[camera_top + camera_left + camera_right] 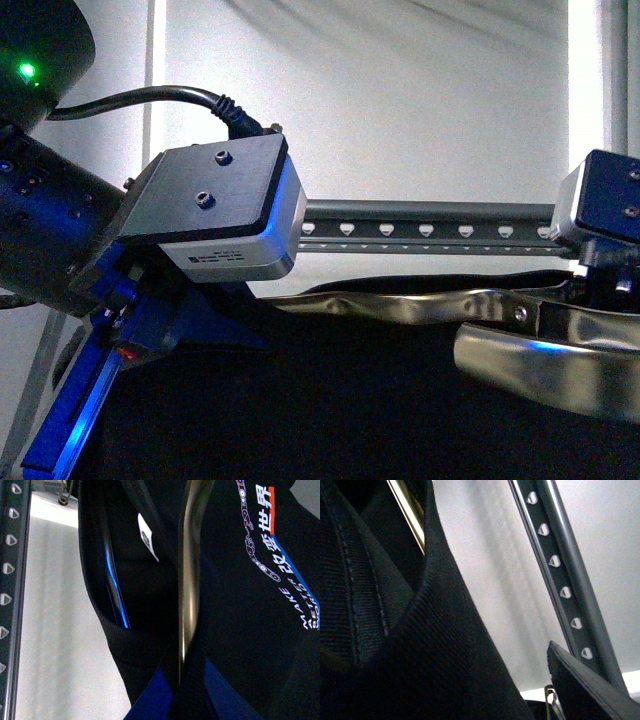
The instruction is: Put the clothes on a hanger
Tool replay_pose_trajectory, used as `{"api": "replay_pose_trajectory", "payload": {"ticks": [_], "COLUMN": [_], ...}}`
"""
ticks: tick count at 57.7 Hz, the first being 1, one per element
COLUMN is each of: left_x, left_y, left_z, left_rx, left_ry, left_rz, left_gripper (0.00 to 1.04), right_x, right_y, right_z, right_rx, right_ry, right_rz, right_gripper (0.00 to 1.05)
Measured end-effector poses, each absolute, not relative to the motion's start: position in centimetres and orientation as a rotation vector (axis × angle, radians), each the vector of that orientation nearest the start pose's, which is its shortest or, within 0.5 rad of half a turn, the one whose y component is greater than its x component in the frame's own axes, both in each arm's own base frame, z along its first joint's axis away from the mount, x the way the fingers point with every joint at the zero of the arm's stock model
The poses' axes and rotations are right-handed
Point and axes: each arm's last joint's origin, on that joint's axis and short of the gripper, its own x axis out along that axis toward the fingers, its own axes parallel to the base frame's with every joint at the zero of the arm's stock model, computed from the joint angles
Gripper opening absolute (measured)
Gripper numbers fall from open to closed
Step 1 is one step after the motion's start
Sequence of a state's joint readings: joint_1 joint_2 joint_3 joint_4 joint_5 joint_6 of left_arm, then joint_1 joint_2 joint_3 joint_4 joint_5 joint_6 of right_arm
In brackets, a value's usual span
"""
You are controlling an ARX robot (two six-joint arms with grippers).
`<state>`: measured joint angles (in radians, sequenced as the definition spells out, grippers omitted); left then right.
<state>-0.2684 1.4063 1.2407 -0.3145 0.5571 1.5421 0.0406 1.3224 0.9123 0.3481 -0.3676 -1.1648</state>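
The clothes, a black T-shirt (340, 400), fill the lower front view on a thin shiny metal coat hanger (400, 303). In the left wrist view the shirt (250, 630) shows white lettering (272, 555) and its white neck label (147, 535). My left gripper (182, 700) is shut on the shirt and the coat hanger's strip (187, 580), with a blue finger (150, 705) on either side. A grey rail with heart-shaped holes (430, 228) runs just behind and above the shirt. My right gripper (606, 272) is open at the shirt's right end.
A pale wall (420, 100) stands behind the rail. The rail also shows in the left wrist view (10, 580) and the right wrist view (565, 585). A small wire clip (550, 700) hangs near the shirt. A black cable (150, 100) runs over my left arm.
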Motion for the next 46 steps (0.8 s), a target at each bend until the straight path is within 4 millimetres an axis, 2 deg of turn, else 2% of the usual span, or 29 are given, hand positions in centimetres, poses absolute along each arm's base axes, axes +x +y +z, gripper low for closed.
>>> {"api": "replay_pose_trajectory", "payload": {"ticks": [8,16,20,25,30,35,39,46], "left_x": [29.5,29.5,29.5,29.5,29.5,29.4,29.4,29.4], "left_y": [-9.7,-9.6,-9.7,-9.7,-9.8,-9.8,-9.8,-9.8], "left_z": [34.0,34.0,34.3,34.4,34.5,34.5,34.5,34.5], "left_rx": [1.349,1.348,1.344,1.342,1.342,1.342,1.342,1.342], "left_ry": [-0.229,-0.229,-0.253,-0.264,-0.266,-0.266,-0.268,-0.267], "left_rz": [-0.999,-0.997,-1.001,-1.005,-1.006,-1.006,-1.007,-1.006], "left_gripper": [0.05,0.06,0.21,0.39,0.55,0.66,0.79,0.95], "right_x": [30.7,30.8,30.6,30.1,29.4,29.1,28.7,28.3], "right_y": [2.3,1.9,1.3,0.2,-0.9,-1.9,-3.1,-4.9], "right_z": [30.5,30.3,29.8,29.0,28.5,28.1,27.4,26.1], "right_rx": [-1.118,-1.116,-1.119,-1.079,-1.027,-0.984,-0.917,-0.781], "right_ry": [-0.152,-0.151,-0.14,-0.099,-0.059,-0.006,0.086,0.236], "right_rz": [0.412,0.425,0.449,0.467,0.486,0.491,0.499,0.485], "right_gripper": [0.34,0.18,0.1,0.05,0.05,0.05,0.05,0.04]}}
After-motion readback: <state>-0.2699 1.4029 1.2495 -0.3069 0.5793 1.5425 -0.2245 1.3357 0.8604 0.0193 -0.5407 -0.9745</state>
